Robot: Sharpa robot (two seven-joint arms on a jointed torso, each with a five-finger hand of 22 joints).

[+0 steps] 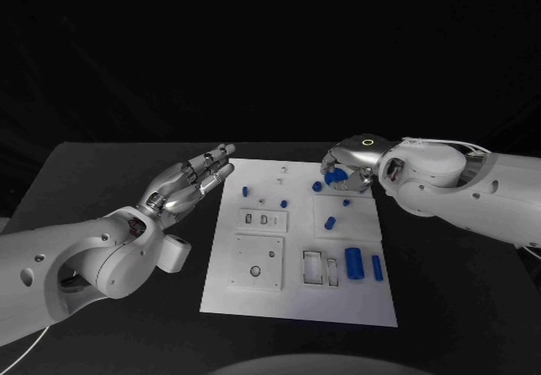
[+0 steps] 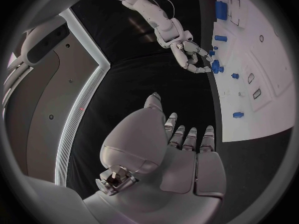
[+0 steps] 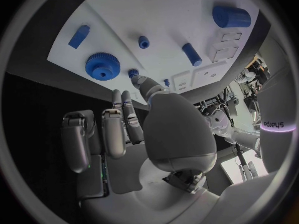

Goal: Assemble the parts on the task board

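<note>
Two robot hands are at the task board (image 1: 299,312), a white plate lying on the black table (image 1: 451,312). Left robot hand (image 1: 191,178) hovers just beside the board's left edge, fingers stretched out and apart, holding nothing; the left wrist view confirms it is flat and off the board. Right robot hand (image 1: 347,166) sits over the board's far right corner, fingers curled down around a blue gear (image 1: 334,178); whether they actually grip it cannot be told, and in the right wrist view the gear (image 3: 102,65) lies on the board just beyond the fingertips (image 3: 138,79). Several small blue parts are scattered over the board's far half. One large blue cylinder (image 1: 354,262) and a slimmer blue bar (image 1: 377,268) lie side by side near the board's near right corner, beside a rectangular recess (image 1: 320,268).
</note>
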